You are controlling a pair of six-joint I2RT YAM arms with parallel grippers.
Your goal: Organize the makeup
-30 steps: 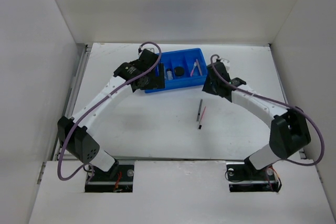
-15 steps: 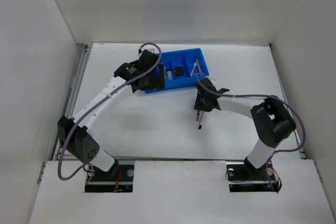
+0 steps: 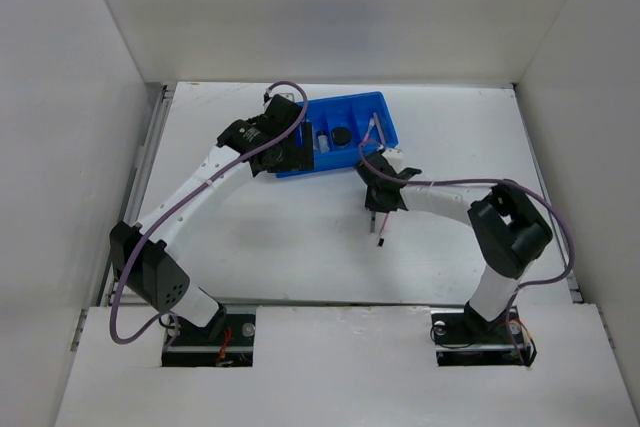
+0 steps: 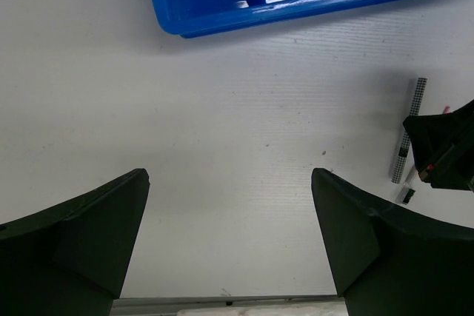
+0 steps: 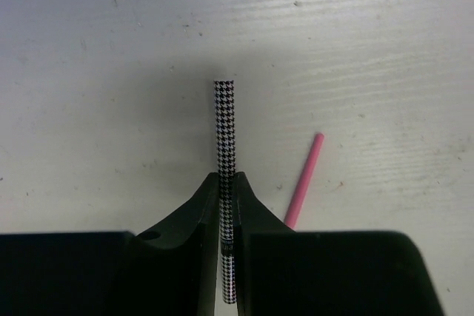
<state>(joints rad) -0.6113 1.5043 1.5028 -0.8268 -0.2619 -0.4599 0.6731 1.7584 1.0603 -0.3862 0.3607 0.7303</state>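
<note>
My right gripper (image 5: 227,183) is shut on the dark houndstooth pencil (image 5: 224,131), low over the table in front of the blue tray (image 3: 336,169). In the top view the gripper (image 3: 378,199) covers the pencil's far half, and its near end (image 3: 380,235) sticks out. A pink pencil (image 5: 305,180) lies on the table just to the right. My left gripper (image 4: 229,212) is open and empty, above bare table by the tray's left end (image 4: 222,16). The tray holds a round black jar (image 3: 341,134), a clear bottle (image 3: 322,137) and a pink stick (image 3: 372,129). The sponge and puff do not show.
White walls close in the table at the back and on both sides. The left arm (image 3: 210,182) reaches diagonally across the left half of the table. The right arm's forearm (image 3: 440,195) lies low to the right of the pencils.
My right gripper has moved from the tray's right side down and left to the pencils and has shut on the dark pencil. The left arm has not moved.
</note>
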